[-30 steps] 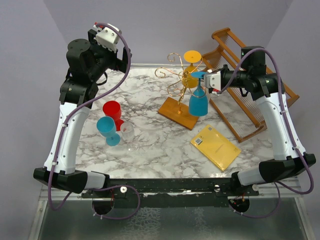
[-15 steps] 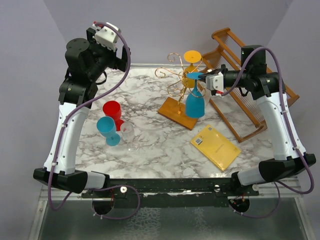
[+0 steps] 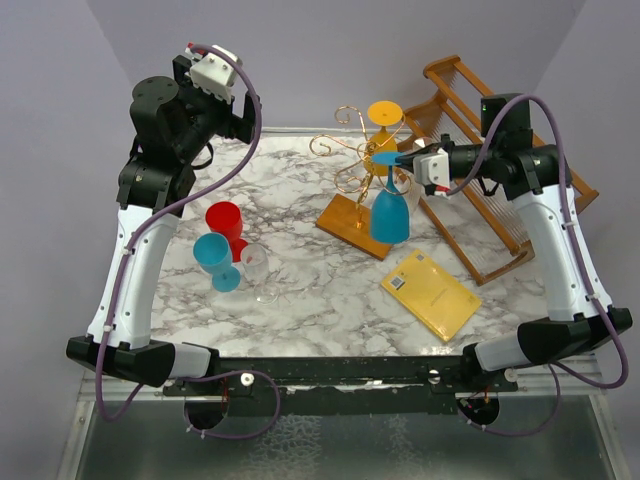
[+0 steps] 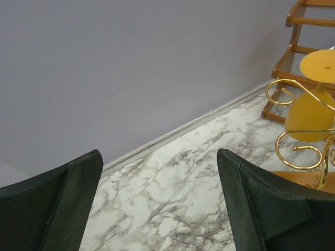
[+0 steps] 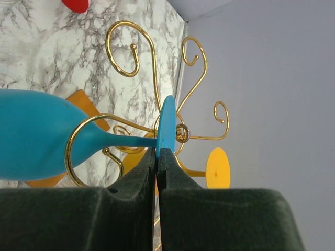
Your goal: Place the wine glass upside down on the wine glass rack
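Note:
My right gripper (image 3: 408, 160) is shut on the round foot of a blue wine glass (image 3: 389, 215), which hangs bowl-down beside the gold wire wine glass rack (image 3: 352, 170) on its orange-brown wooden base (image 3: 345, 221). In the right wrist view the fingertips (image 5: 158, 155) pinch the foot's edge, and the blue glass's stem (image 5: 125, 141) lies inside a curled gold arm (image 5: 86, 130). A yellow wine glass (image 3: 383, 135) hangs upside down on the rack. My left gripper (image 4: 157, 209) is open and empty, raised at the far left (image 3: 235, 115).
A red cup (image 3: 224, 222), another blue glass (image 3: 215, 260) and a clear glass (image 3: 256, 266) stand at the left. A yellow packet (image 3: 431, 293) lies front right. A larger brown slatted wooden rack (image 3: 480, 205) stands at the back right, under my right arm.
My right gripper has carried the blue glass left and lower, bringing its stem into a curled arm of the gold rack. The left arm has not moved.

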You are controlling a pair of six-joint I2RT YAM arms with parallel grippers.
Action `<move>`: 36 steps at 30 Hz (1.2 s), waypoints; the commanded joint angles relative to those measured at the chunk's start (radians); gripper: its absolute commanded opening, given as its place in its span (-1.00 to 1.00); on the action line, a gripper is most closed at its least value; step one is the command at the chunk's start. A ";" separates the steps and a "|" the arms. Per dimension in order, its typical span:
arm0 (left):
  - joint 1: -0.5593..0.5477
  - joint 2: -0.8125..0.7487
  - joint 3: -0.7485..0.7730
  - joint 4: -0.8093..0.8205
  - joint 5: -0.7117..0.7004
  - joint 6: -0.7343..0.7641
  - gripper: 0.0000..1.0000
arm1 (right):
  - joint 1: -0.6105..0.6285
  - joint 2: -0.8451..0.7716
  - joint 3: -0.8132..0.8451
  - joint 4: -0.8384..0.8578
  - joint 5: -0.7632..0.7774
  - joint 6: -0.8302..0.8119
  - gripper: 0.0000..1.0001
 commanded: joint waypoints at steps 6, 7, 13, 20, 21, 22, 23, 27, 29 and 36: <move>0.006 -0.008 0.021 0.027 -0.018 0.010 0.88 | 0.006 -0.045 0.003 -0.042 -0.031 -0.012 -0.98; 0.006 -0.008 0.021 0.026 -0.017 0.009 0.88 | 0.006 -0.047 0.003 -0.044 -0.031 -0.012 -0.98; 0.007 -0.010 0.020 0.026 -0.010 0.008 0.88 | 0.006 -0.067 -0.012 -0.053 -0.017 -0.014 -0.98; 0.006 -0.015 0.018 0.024 -0.008 0.009 0.88 | 0.006 -0.087 -0.018 -0.058 0.027 -0.006 -0.98; 0.006 -0.017 0.016 0.024 -0.008 0.010 0.88 | 0.006 -0.090 -0.019 -0.059 0.032 -0.005 -0.98; 0.006 -0.016 0.015 0.024 -0.007 0.010 0.88 | 0.006 -0.092 -0.022 -0.057 0.036 -0.004 -0.98; 0.006 -0.017 0.014 0.024 -0.006 0.010 0.88 | 0.006 -0.095 -0.024 -0.058 0.040 -0.003 -0.98; 0.007 -0.020 0.013 0.022 -0.002 0.011 0.88 | 0.006 -0.105 -0.039 -0.050 0.066 0.010 -0.98; 0.007 -0.022 0.014 0.020 -0.002 0.012 0.88 | 0.006 -0.110 -0.046 -0.045 0.083 0.014 -0.98; 0.006 -0.028 0.012 0.017 0.002 0.014 0.88 | 0.006 -0.127 -0.072 -0.036 0.135 0.032 -0.98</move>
